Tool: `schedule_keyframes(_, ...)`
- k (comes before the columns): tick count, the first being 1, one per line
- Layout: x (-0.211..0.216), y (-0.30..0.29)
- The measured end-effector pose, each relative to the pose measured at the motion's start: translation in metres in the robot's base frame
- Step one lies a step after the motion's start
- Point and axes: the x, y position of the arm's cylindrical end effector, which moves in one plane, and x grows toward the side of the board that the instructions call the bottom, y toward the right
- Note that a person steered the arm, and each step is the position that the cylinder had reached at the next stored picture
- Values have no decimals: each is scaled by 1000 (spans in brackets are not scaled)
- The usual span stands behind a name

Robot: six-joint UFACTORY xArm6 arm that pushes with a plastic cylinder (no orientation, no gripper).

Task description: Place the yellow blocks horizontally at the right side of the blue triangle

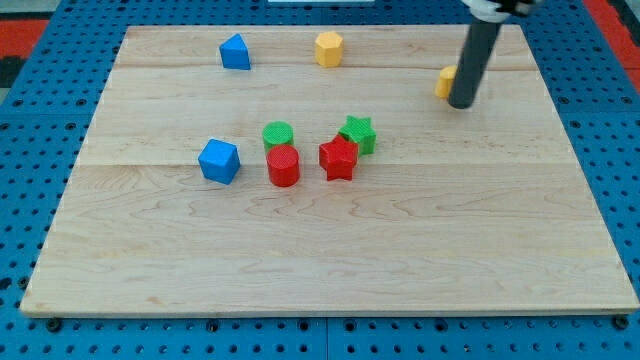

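Note:
The blue triangle sits near the board's top edge, left of centre. A yellow hexagon block lies to its right, a short gap away, in the same row. A second yellow block lies further right and a little lower, partly hidden behind my rod. My tip rests on the board touching the right side of that second yellow block.
A blue cube, a green cylinder, a red cylinder, a red star and a green star cluster mid-board. The wooden board lies on a blue pegboard.

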Motion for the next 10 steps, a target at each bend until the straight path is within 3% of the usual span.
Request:
schedule_keyframes(2,-83,6)
schedule_keyframes(3,-75,-4)
schedule_keyframes(4,-113,62)
schedule_keyframes(5,-142,14)
schedule_keyframes(6,-109,-38)
schedule_keyframes(7,-117,-33)
schedule_keyframes(8,-99,52)
schedule_keyframes(9,-34,21)
schedule_keyframes(10,-46,-18)
